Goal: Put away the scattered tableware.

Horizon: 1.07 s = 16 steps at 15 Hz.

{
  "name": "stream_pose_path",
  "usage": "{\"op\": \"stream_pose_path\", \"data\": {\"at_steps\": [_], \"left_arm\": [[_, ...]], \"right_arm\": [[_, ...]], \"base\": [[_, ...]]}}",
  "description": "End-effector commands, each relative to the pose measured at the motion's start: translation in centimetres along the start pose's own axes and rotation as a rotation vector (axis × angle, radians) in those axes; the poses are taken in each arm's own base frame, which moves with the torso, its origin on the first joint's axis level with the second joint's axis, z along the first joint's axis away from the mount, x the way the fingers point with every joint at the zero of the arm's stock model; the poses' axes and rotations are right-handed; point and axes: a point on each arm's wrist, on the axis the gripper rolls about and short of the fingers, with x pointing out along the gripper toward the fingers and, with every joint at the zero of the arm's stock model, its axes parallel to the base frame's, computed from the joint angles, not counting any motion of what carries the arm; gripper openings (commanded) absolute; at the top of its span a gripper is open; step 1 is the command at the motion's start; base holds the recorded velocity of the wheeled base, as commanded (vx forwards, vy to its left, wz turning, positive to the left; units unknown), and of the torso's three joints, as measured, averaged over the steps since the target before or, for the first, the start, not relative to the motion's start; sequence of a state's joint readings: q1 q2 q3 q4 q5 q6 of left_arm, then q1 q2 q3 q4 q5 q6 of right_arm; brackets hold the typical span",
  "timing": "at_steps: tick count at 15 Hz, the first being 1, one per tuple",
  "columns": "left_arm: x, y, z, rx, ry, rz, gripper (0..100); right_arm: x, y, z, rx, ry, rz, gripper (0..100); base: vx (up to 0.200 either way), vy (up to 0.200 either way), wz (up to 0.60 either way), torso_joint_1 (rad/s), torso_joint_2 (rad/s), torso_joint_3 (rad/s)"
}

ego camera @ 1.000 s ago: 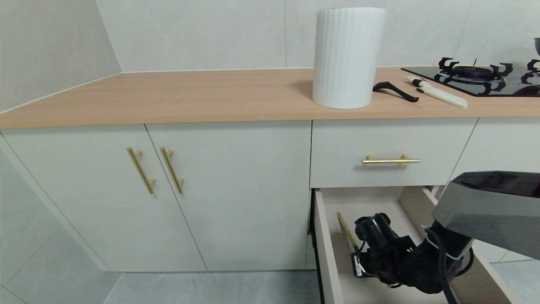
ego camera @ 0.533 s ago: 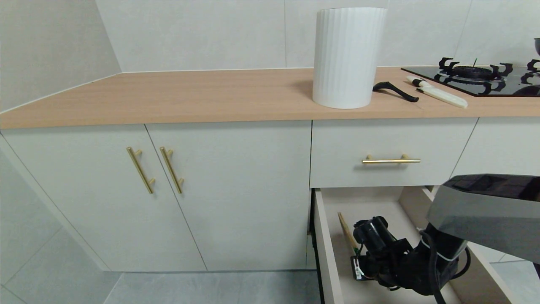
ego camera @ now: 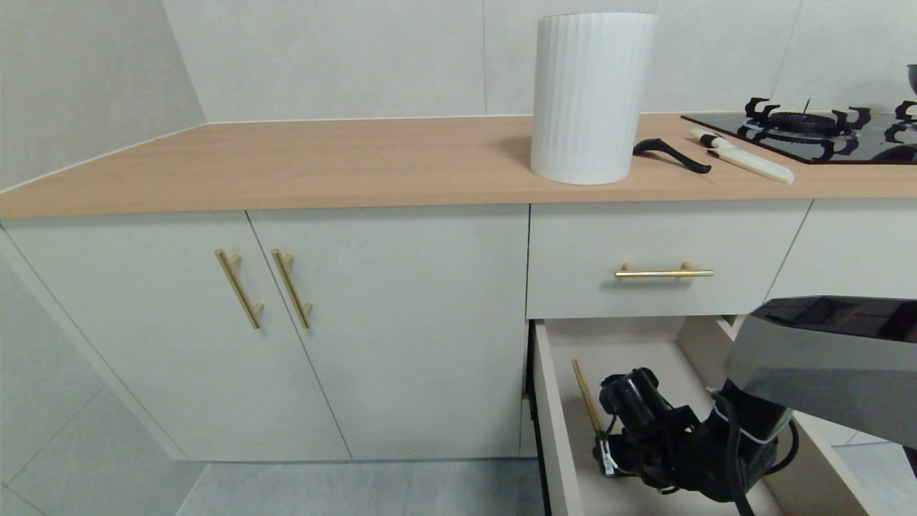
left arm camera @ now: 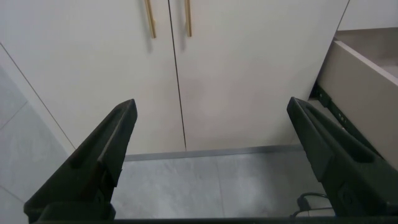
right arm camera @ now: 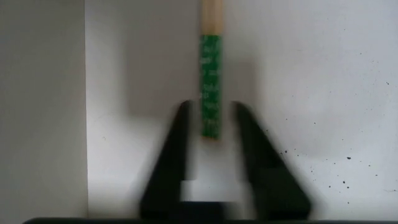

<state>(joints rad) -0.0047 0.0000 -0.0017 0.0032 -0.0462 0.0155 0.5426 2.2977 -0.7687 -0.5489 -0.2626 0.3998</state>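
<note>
Head view: found the right gripper (ego camera: 605, 443) low inside the open drawer (ego camera: 550, 423), with slim wooden chopsticks (ego camera: 584, 390) flat on the drawer floor, just ahead of its tips. Noted, well above it on the smooth wood-grain counter (ego camera: 322, 161), a pale knife (ego camera: 749, 161) and a curved black utensil (ego camera: 670, 154).

Right wrist view: saw matte black fingers slightly apart, straddling the chopsticks' green-printed end without visibly pinching it. Judged it best to withdraw straight back and up, to avoid dragging the light sticks across the pale, speckled floor.

Left wrist view: saw the left gripper (left arm camera: 211, 106) spread wide, holding nothing, with flat cabinet doors (left arm camera: 249, 68) and brass bar handles (left arm camera: 149, 18) ahead.
</note>
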Motion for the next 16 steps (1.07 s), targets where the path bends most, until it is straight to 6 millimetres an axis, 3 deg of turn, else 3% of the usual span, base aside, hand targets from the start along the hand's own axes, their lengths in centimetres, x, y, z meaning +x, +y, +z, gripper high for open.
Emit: {"op": "stream_pose_path", "data": {"at_steps": [1, 5, 7, 11, 16], "left_arm": [[0.0, 0.0, 0.0, 0.000, 0.000, 0.000, 100], [0.0, 0.0, 0.0, 0.000, 0.000, 0.000, 100], [0.0, 0.0, 0.0, 0.000, 0.000, 0.000, 100], [0.0, 0.0, 0.0, 0.000, 0.000, 0.000, 100], [0.0, 0.0, 0.0, 0.000, 0.000, 0.000, 100]], "right_arm": [[0.0, 0.0, 0.1, 0.001, -0.002, 0.001, 100], [-0.2, 0.0, 0.1, 0.000, -0.004, 0.002, 100], [-1.5, -0.2, 1.1, 0.014, -0.044, 0.003, 100], [-8.8, -2.2, 5.0, 0.087, -0.191, 0.017, 100], [-17.1, -5.9, 8.2, 0.139, -0.444, 0.034, 100]], "base": [[0.000, 0.000, 0.00, 0.000, 0.00, 0.000], [0.000, 0.000, 0.00, 0.000, 0.00, 0.000], [0.000, 0.000, 0.00, 0.000, 0.00, 0.000], [0.000, 0.000, 0.00, 0.000, 0.00, 0.000], [0.000, 0.000, 0.00, 0.000, 0.00, 0.000]]}}
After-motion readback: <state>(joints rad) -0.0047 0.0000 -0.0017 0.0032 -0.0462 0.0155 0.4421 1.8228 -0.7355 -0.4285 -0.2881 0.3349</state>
